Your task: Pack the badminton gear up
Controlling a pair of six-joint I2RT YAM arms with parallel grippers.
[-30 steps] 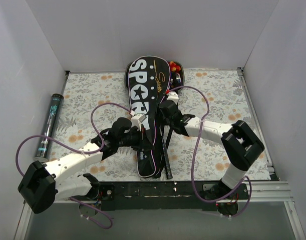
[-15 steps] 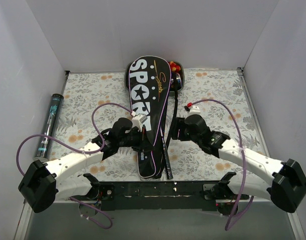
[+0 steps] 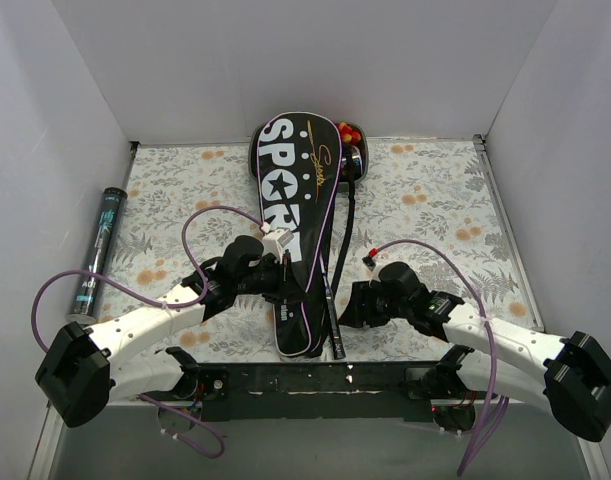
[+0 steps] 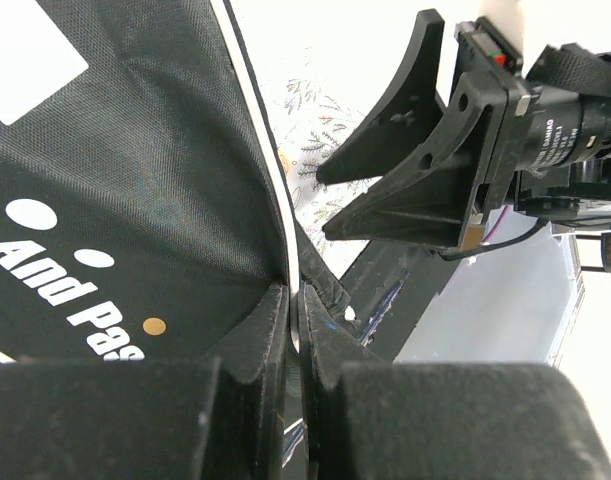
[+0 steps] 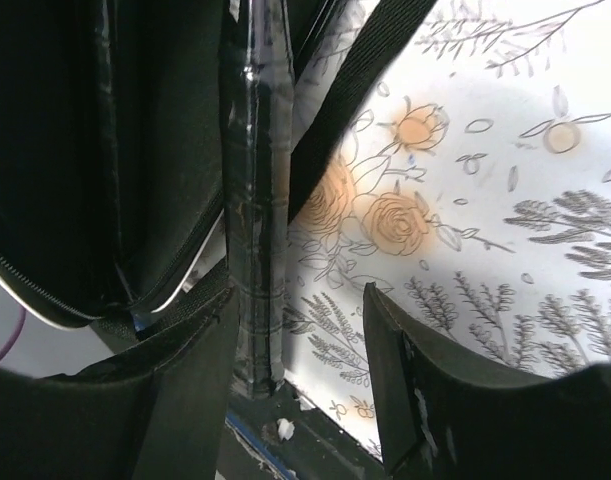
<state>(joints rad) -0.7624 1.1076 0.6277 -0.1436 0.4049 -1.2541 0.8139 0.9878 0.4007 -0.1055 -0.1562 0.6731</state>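
racket cover (image 3: 300,200): black, white "SPORT" lettering, dots, star, gold script | tablecloth (image 3: 435,200): white, orange blooms, grey leaves | tube (image 3: 97,250), 9 o'clock: black, teal label | toy food (image 3: 348,133), 12 o'clock: red, orange

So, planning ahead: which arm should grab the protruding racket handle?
Likely right: the open right claw straddles the black plastic-wrapped racket handle; the left claw pinches the black fabric SPORT cover.

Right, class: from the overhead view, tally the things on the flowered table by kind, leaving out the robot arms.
Racket cover lettered SPORT: 1
Racket handle sticking out: 1
Black tube: 1
Tray of toy food: 1
Total: 4
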